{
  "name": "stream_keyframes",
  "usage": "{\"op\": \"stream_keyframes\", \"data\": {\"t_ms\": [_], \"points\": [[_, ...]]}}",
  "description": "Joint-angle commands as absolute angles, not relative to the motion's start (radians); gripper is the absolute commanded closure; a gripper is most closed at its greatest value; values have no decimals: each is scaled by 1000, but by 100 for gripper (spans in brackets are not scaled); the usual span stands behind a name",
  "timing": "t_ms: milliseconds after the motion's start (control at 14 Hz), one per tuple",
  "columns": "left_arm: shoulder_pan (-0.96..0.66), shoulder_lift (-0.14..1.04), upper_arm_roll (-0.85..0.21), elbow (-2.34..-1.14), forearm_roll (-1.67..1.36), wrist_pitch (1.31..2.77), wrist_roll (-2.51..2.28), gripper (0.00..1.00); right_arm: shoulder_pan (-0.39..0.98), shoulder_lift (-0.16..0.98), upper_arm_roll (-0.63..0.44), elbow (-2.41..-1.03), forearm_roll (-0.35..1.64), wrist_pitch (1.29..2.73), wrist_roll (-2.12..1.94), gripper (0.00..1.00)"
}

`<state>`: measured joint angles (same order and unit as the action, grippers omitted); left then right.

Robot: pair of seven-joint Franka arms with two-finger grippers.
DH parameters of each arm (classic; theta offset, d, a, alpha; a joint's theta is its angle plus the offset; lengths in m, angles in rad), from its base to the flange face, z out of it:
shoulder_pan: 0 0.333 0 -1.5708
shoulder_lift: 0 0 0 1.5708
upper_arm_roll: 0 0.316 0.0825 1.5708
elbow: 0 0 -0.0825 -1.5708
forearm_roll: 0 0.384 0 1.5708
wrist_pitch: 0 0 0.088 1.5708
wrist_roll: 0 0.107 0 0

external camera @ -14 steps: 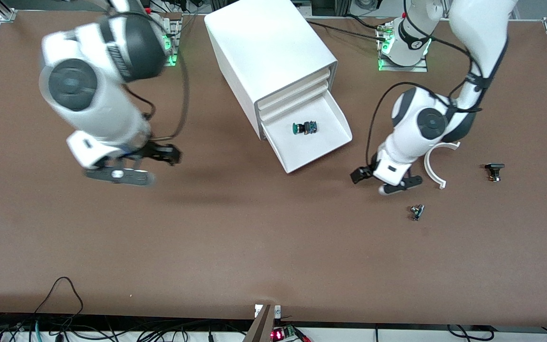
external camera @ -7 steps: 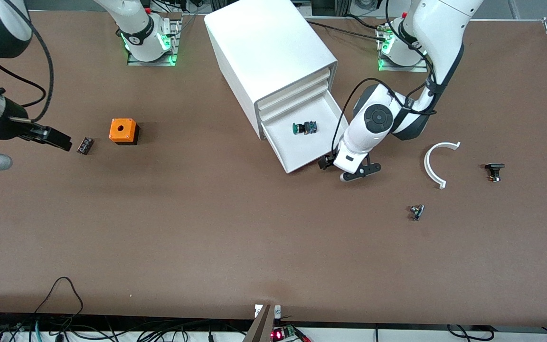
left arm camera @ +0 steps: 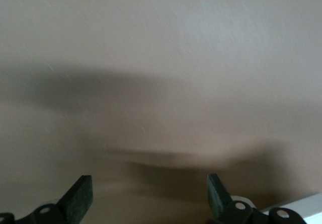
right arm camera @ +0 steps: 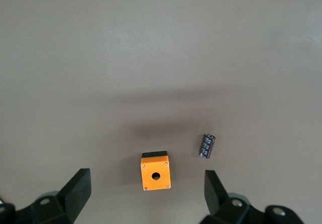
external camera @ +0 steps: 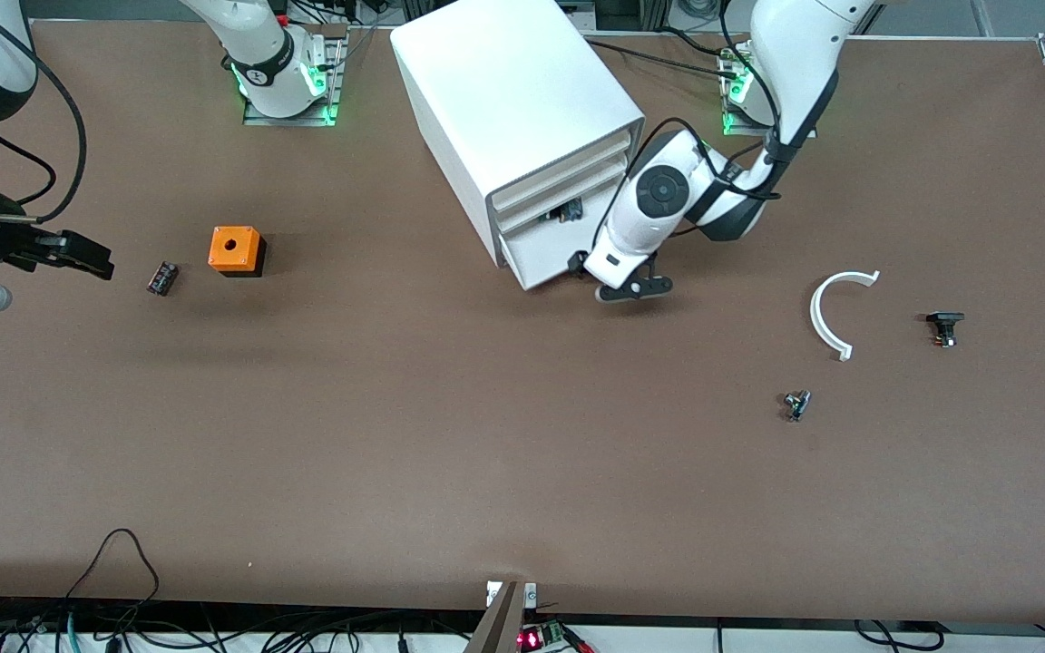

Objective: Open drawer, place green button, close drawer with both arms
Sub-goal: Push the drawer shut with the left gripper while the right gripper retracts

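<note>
Nearest the front camera lies a small metal part (external camera: 795,404) on the table (external camera: 450,453), with a white curved strip (external camera: 829,313) a little farther back.

Farther in, find the left claw (external camera: 609,278), released and holding nothing, fingers (left arm camera: 80,194) spread, low against the front of the drawer (external camera: 545,252). Looks about half shut, with a wide gap left. To finish well, press square on the front panel and push straight along the slide, which runs on a slant into the cabinet (external camera: 504,91); avoid a corner push that could skew or jam the tray, or shove the cabinet.

Inside the gap, glimpse the button (external camera: 564,213) as a dark sliver: cap direction and long axis cannot be told.

Toward the right arm's end, see the right claw (external camera: 60,257) waiting, released and empty, near a black cylinder (external camera: 162,277) and an orange box (external camera: 235,250).
</note>
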<state>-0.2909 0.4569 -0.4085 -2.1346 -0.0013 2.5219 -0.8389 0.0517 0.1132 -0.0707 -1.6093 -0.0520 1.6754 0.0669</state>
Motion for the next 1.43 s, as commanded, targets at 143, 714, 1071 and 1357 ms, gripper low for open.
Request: {"op": "stream_keyframes", "data": {"t_ms": [143,714,1071,1357], "points": [[-298,417,-474,-2166,28,2497,-853,0,46,-40,-67,-1776,-43,1703,16,0],[-221,385,-477,-2155,26,2499,-848,0,51,-87,-83,-1833,-44,1717,-5,0],[-105,318,-474,-2135,28,2499,-845,0,51,-63,-87,-1799,-35,1730,-2,0],[49,183,-469,-2080,26,2413,-836,0,51,-66,-83,-1793,-40,1724,-5,0]]}}
